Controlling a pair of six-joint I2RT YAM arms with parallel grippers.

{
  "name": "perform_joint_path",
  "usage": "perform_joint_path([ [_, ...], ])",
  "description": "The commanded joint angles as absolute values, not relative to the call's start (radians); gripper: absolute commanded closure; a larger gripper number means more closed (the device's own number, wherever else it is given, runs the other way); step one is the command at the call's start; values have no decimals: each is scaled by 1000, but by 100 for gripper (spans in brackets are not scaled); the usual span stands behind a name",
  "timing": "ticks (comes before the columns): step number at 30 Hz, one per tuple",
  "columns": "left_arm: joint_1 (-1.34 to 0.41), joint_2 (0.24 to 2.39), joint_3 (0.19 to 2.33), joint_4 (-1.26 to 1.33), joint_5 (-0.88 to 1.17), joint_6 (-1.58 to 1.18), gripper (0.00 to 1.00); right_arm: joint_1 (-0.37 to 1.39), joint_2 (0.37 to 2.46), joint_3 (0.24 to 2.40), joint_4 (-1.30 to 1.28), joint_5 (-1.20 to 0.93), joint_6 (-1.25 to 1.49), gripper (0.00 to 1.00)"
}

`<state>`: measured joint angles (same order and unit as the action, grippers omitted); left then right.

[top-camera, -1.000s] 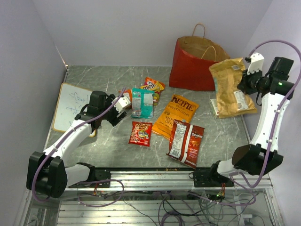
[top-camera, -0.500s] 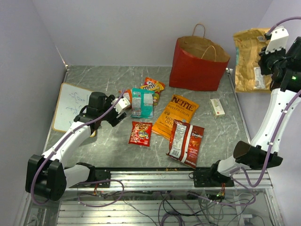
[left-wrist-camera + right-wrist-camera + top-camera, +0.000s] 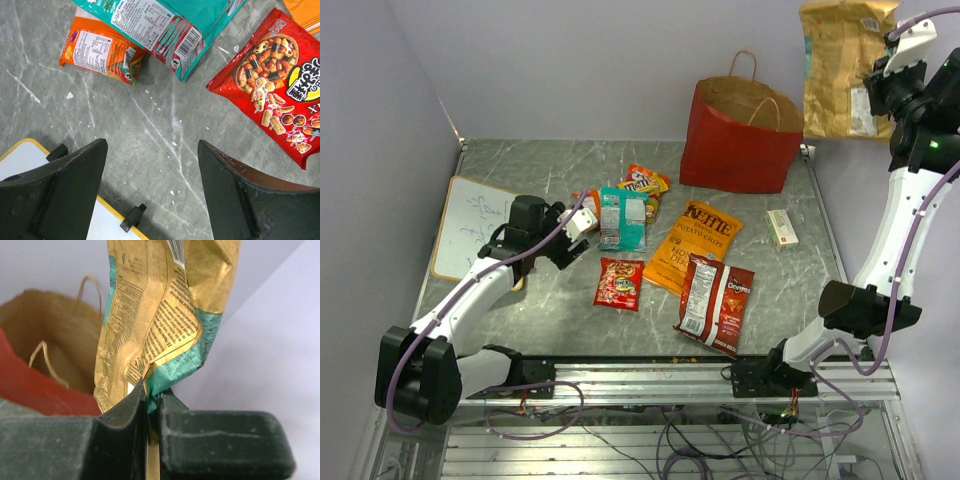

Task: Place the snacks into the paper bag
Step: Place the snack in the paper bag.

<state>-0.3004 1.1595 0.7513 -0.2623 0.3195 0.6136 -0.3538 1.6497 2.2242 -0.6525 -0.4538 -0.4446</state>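
Eight snacks, one paper bag

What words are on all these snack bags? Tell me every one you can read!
"KETTLE" and "POTATO CHIPS": on the orange chip bag.
"Doritos": on the big red bag.
Too small or blurred to read: the print on the tan bag, the label on the teal pack, the lettering on the small red pack, and the scribbles on the white board.

A grey marbled table carries a white board at left, candy packs, a teal pack, a small red pack, a Kettle bag, a Doritos bag, the standing paper bag, and possibly a small white box.
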Motion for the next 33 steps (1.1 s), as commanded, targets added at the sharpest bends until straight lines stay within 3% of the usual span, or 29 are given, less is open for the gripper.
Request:
perform_joint_path([
  [1, -310, 1177, 741, -230, 347, 629, 16, -322, 1711, 2327, -428, -483, -379, 100],
  [12, -310, 1177, 738, -234, 334, 638, 16, -170, 1868, 2396, -374, -434, -471, 100],
  [21, -310, 1176, 736, -234, 346, 640, 16, -156, 1769, 2142, -425, -443, -714, 100],
  [33, -310, 1164, 727, -232, 354, 645, 16, -154, 1715, 2032, -629, -476, -826, 100],
])
